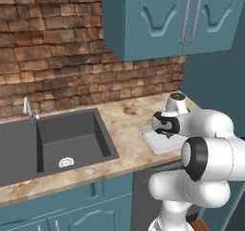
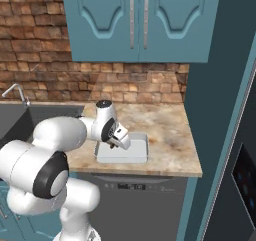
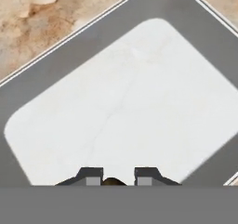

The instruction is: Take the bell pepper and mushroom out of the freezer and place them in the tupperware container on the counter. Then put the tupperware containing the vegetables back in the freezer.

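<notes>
White arm folded low, hand [image 3: 113,175] pointing down over tupperware container [image 3: 139,93], pinching brown mushroom [image 3: 113,181].

Matt pale plastic tupperware container [image 3: 139,93] sits on blotchy polished stone counter [image 3: 42,18].

I saw a dark sink [image 1: 72,139] left of me, its drain [image 1: 66,162] pale at the bottom and a chrome tap [image 1: 28,109] behind it. Brick wall [image 1: 52,52] ran along the back, teal wall cabinets [image 1: 158,19] hung above, and a dishwasher [image 2: 135,200] sat below.
</notes>
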### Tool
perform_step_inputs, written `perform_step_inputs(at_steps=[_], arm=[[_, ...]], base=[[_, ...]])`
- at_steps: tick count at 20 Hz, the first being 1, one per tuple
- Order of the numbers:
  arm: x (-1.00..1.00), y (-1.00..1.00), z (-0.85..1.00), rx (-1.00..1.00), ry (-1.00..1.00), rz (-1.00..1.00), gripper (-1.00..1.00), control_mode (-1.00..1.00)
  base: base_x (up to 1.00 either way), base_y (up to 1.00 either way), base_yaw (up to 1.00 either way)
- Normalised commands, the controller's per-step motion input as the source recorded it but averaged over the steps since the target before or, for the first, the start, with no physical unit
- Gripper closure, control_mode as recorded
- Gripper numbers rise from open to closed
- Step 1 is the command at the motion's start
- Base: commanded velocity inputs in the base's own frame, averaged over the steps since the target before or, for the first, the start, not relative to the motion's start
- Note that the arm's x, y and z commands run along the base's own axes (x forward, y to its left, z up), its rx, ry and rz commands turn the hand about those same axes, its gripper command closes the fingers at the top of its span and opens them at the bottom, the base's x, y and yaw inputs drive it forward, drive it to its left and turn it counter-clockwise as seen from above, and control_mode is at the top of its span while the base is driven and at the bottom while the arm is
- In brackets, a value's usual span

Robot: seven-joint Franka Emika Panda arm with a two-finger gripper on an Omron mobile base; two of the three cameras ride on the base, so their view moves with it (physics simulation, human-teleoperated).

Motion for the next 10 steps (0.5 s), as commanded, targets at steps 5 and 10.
perform_step_inputs(at_steps=[5, 10], arm=[[0.51, -0.12, -0.44, 0.0, 0.0, 0.0, 1.0, -1.0], [0.09, -0.1, -0.06, 0.01, 0.0, 0.0, -1.0, -1.0]], base=[[0.0, 0.0, 0.0], [0.0, 0.0, 0.0]])
